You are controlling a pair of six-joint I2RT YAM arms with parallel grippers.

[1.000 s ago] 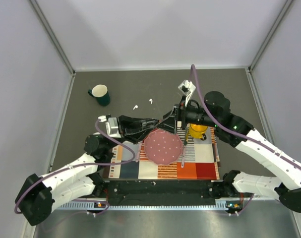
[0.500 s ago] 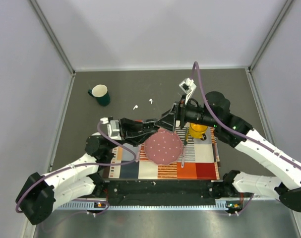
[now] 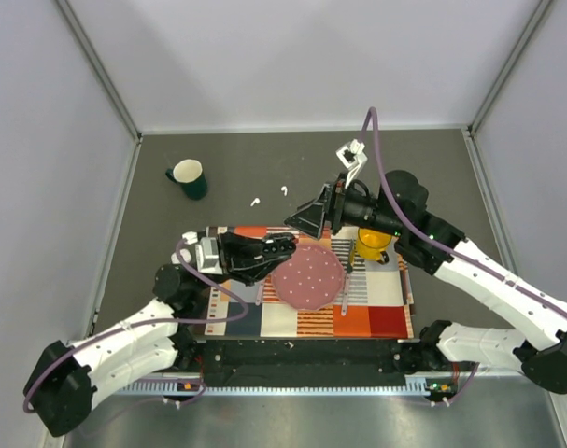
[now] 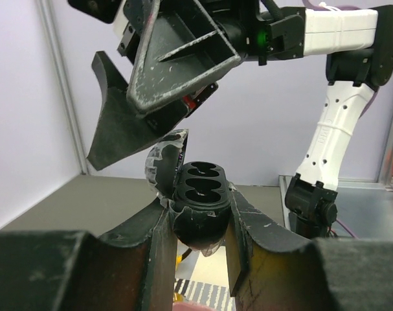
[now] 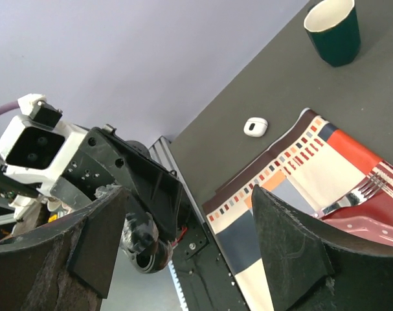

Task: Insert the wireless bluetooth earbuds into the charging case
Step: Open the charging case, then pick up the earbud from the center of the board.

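Observation:
Two tiny white earbuds lie on the grey table behind the arms. A small white charging case with a darker centre lies on the table just beyond the placemat's corner. My left gripper is shut on a small black oval object. It holds this in the air with the lid open, showing two hollows. My right gripper is open and empty, hovering just above and beyond the left one. Its fingers hang over the black object.
A dark green mug stands at the far left. A patterned placemat carries a pink dotted plate, a yellow mug and a fork. Grey walls close in the table.
My left gripper has drawn back toward the near edge with the black object in it. My right gripper has moved left and a little farther away, staying open.

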